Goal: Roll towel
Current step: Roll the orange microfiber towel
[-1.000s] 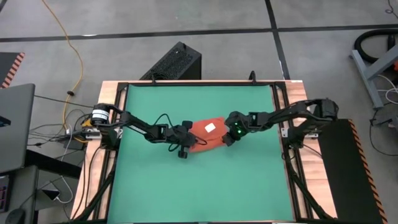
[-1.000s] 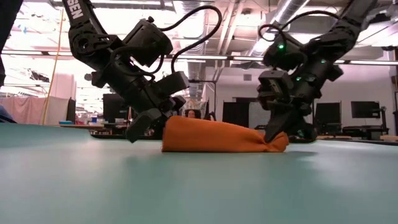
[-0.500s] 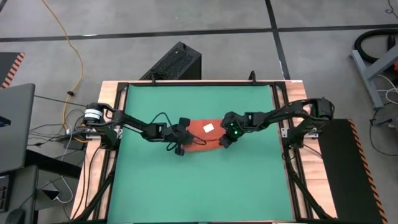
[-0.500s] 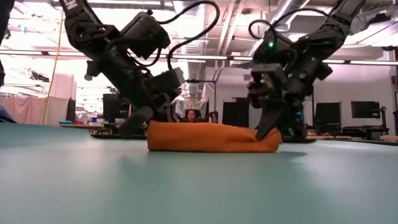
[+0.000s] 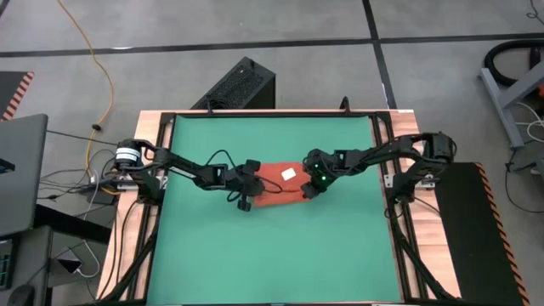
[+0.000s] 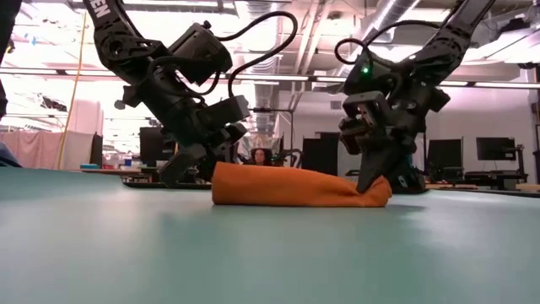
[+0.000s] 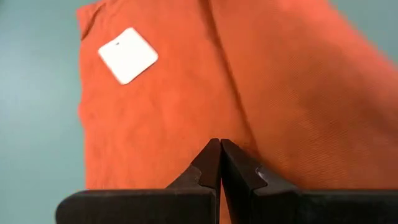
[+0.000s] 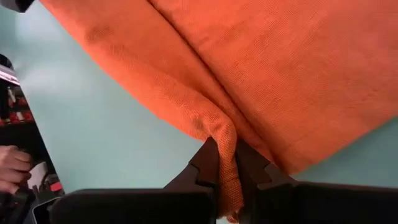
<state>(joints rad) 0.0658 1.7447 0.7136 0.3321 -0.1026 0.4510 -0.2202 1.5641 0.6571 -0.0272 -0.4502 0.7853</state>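
Lying near the middle of the mat (image 5: 272,246), a little toward its far edge: the towel (image 5: 279,183), folded into a low orange-red bundle. Bracketing that towel from both ends, the two grippers.

Pinching a raised ridge of cloth at the towel's right end: the right gripper (image 8: 227,163), fingers (image 8: 205,165) clenched on the fold with fabric squeezed between them, plain only in the right wrist view. From the high view, just a dark wrist with a green light (image 5: 321,178) sitting over that end, fingers hidden. From the low view, the right gripper (image 6: 372,180) standing almost upright on the towel (image 6: 295,187), tip pressing into the bunched right corner.

Resting at the towel's left end: the left gripper (image 7: 220,157), fingertips (image 7: 210,163) pressed together over the cloth (image 7: 249,81); impossible telling whether any fabric is caught between them. In the low view, slanting down behind the towel's left edge, tip out of sight (image 6: 187,160).

Showing face-up on the towel's top, toward its far edge: the white tag (image 7: 128,55), seen in the left wrist view and as a pale square from above (image 5: 290,173), not showing from table height.

Appearing beyond the mat's edge, only in the right wrist view: a person's hand (image 8: 12,167).
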